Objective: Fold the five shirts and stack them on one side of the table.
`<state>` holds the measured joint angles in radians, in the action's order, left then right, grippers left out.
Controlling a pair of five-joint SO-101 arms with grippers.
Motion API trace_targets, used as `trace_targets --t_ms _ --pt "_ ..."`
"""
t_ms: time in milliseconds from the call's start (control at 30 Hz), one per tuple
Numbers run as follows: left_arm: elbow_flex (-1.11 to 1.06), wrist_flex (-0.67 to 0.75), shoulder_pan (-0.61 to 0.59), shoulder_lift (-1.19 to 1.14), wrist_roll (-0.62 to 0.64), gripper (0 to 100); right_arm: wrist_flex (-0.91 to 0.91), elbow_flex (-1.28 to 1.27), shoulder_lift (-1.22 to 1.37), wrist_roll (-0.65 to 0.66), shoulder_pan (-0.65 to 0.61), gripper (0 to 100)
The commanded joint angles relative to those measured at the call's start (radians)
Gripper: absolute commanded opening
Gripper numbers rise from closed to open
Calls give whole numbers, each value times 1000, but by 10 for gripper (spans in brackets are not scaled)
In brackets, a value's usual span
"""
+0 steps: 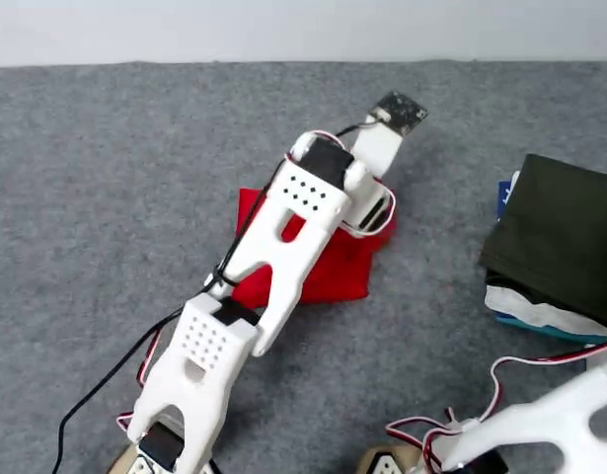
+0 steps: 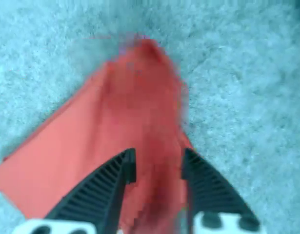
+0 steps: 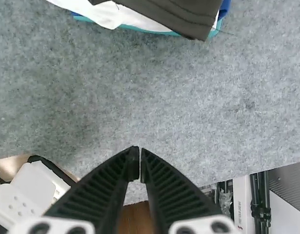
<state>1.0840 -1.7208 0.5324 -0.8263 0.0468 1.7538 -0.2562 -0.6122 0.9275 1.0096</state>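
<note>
Left claw (image 2: 157, 165) had its two black fingers a little way apart. A thick fold of the red shirt (image 2: 115, 122) showed between them, but the claw was opening, not holding the shirt.

The red shirt lay near the middle of the gray surface (image 1: 106, 178), folded small. From the high view it was wider from side to side than from front to back. The left arm (image 1: 283, 222) reached across it and hid part of it. The claw was at the shirt's far right part, the side closest to the stack (image 1: 565, 237).

The stack of folded shirts sat at the right edge of the surface, well apart from the red shirt. A dark shirt (image 1: 569, 222) was on top, with white, teal and blue ones peeking out under it. I think the red shirt was the last one, and it had to go sideways to the right to land on that pile.

The right claw (image 3: 140, 155) was pressed shut with nothing in it. It hung over bare gray surface near the stack, much nearer to the pile than the other claw was.
</note>
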Motion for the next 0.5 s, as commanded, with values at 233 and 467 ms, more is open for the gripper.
trace_targets --t_ms 233,467 --pt "18 -37 -178 87 -28 30 39 14 -25 6 5 16" --pt "-226 -35 -180 77 -81 13 39 12 -25 8 5 16"
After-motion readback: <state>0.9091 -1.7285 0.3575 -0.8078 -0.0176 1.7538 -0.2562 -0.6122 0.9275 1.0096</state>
